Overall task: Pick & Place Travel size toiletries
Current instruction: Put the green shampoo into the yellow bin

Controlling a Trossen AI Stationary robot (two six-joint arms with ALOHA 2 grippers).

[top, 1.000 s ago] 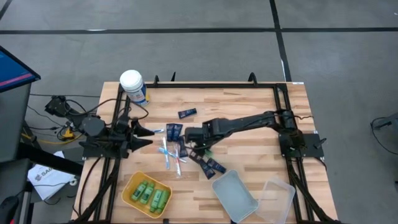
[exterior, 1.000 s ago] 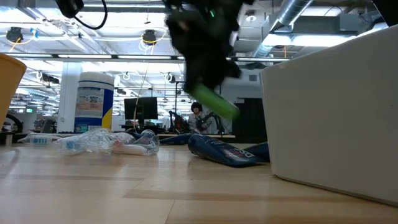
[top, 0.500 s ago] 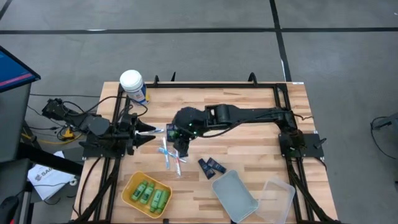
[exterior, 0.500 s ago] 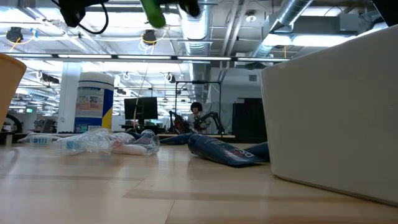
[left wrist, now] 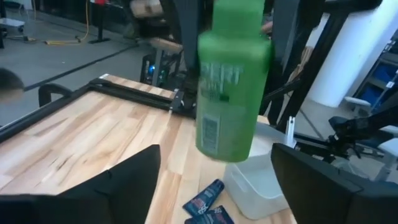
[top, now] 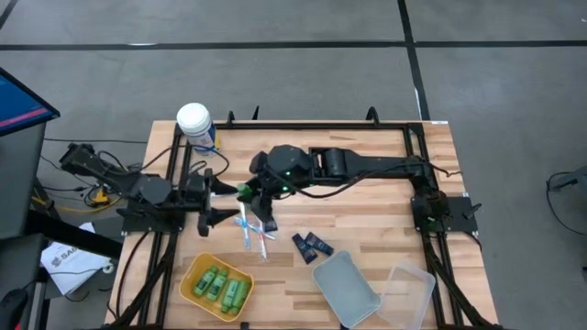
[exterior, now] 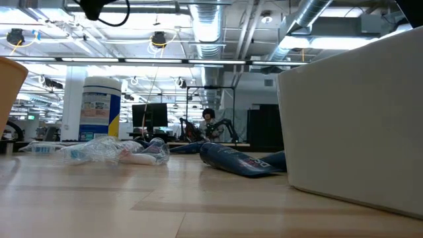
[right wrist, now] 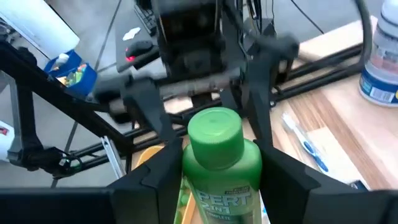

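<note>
My right gripper (top: 257, 190) is shut on a bright green travel bottle (right wrist: 219, 168), raised high over the table's left middle. My left gripper (top: 215, 199) faces it from the left, open wide. In the left wrist view the bottle (left wrist: 231, 81) hangs just beyond and between my left fingers (left wrist: 134, 180), which do not touch it. Several more green bottles (top: 220, 287) lie in the yellow tray (top: 191, 272). Toothbrush-like sticks (top: 249, 229) and navy tubes (top: 312, 246) lie flat on the wood. My right gripper pinches the bottle's body (right wrist: 194, 186) between its two fingers, one on each side, below the cap (right wrist: 214, 129). The fingers come from the table's right, slanting a little down. The bottle stands roughly upright, cap up, lifted well clear of the table.
A big white-lidded canister (top: 195, 123) stands at the far left corner. A clear container (top: 347, 289) and its lid (top: 413, 289) lie at the near right. In the low view wrapped sticks (exterior: 112, 151) and a navy tube (exterior: 241, 160) lie ahead.
My right gripper has risen from beside the navy tubes with the green bottle and carried it toward the table's left, up to my left gripper, tipping up toward level. My left gripper has opened wider and edged toward the bottle.
</note>
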